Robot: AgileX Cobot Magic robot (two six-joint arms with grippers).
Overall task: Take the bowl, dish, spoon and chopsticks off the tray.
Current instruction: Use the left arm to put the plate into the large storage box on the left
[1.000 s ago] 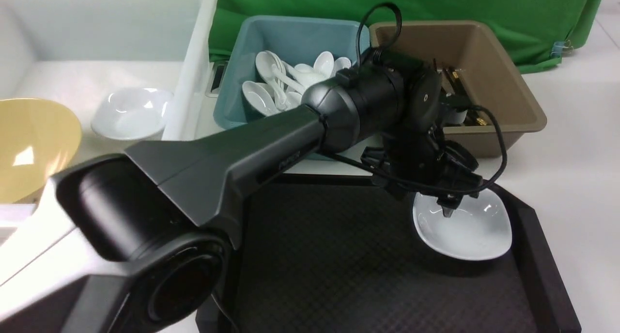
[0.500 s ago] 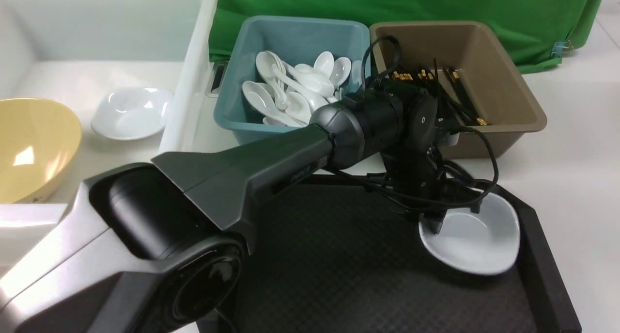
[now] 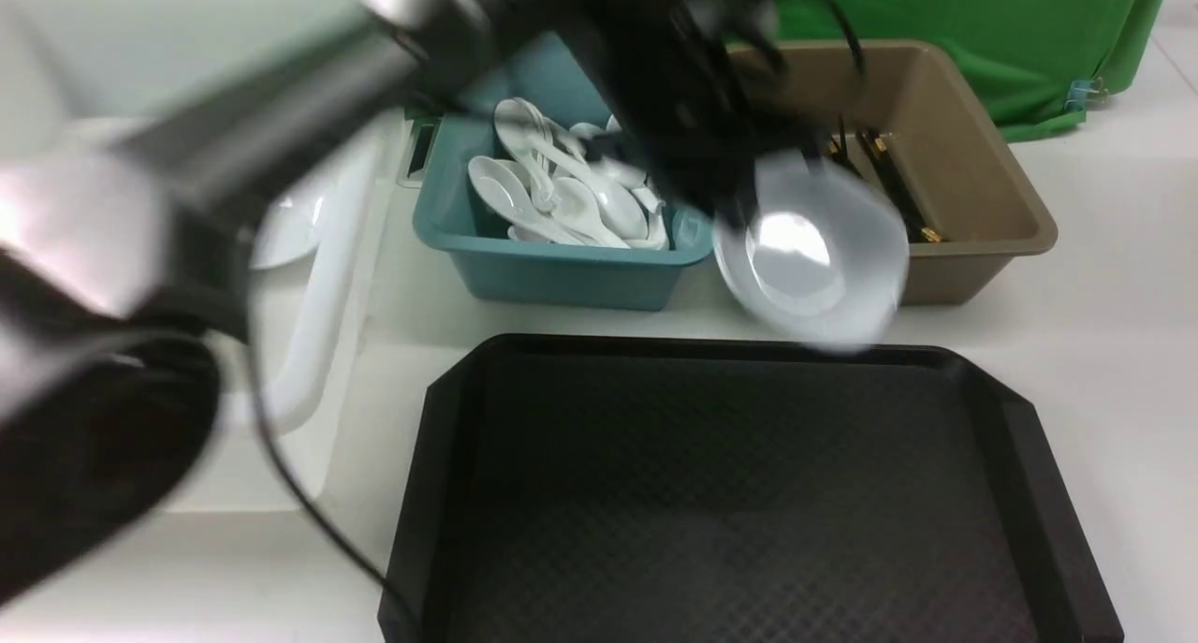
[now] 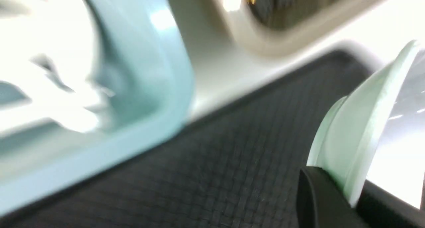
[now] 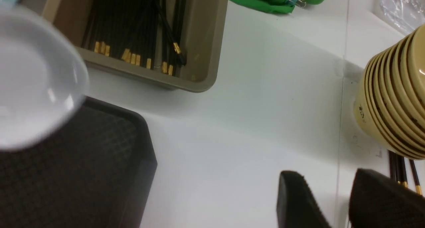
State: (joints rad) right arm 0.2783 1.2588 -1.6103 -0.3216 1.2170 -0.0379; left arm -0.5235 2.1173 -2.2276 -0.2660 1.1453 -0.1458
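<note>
My left gripper is shut on the rim of the small white dish and holds it tilted in the air over the tray's far edge, in front of the brown bin. In the left wrist view the rim of the dish is pinched between the black fingers. The black tray has nothing lying on it. My right gripper is open and empty over the white table, right of the tray. White spoons lie in the teal bin and black chopsticks in the brown bin. The blurred left arm hides the bowl.
The teal bin and brown bin stand behind the tray. A white tub is at the left, half hidden by my blurred left arm. Near my right gripper lie a stack of mustard-yellow bowls and some chopsticks.
My left gripper shut on the dish's rim and lifted it off the tray, up and back toward the bins. The arm is now blurred with motion. The right gripper has not moved.
</note>
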